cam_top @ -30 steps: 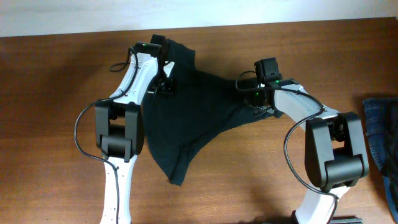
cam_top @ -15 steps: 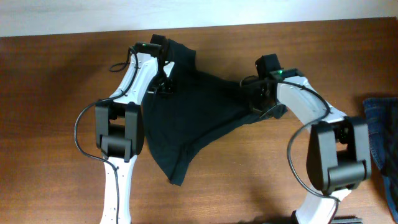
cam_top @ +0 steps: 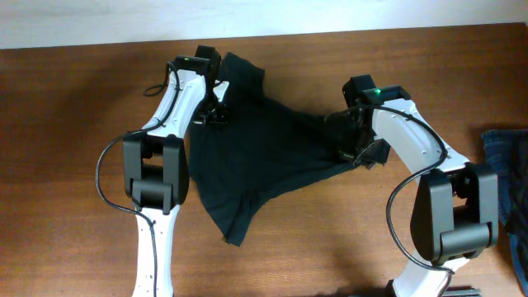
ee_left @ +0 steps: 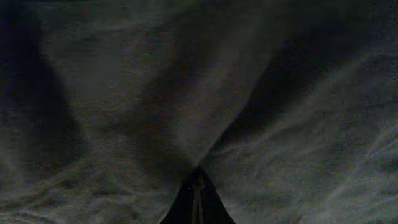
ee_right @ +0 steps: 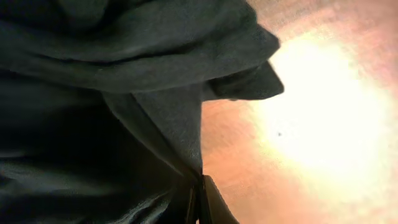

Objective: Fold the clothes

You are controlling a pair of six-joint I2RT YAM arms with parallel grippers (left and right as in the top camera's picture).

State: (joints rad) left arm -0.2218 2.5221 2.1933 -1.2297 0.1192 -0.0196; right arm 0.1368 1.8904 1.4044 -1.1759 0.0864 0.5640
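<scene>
Brown wooden desk (cam_top: 66,124), seen from overhead: at left, my left claw (cam_top: 216,111) is closed on the upper left part of the black T-shirt (cam_top: 256,157), near the desk's far edge. Its wrist view shows creases running into the pinched tips. That arm reaches forward from its base, elbow bent, forearm angled toward the cloth. The shirt lies bunched and stretched between both claws, with a tail trailing toward the near edge. At right, my right claw (cam_top: 351,144) is clamped on the opposite hem, its arm arched over with the wrist turned inward. Two grips held apart look meant to spread the fabric flat before any fold. Blue jeans (cam_top: 505,181) sit at the far right edge, well apart.
</scene>
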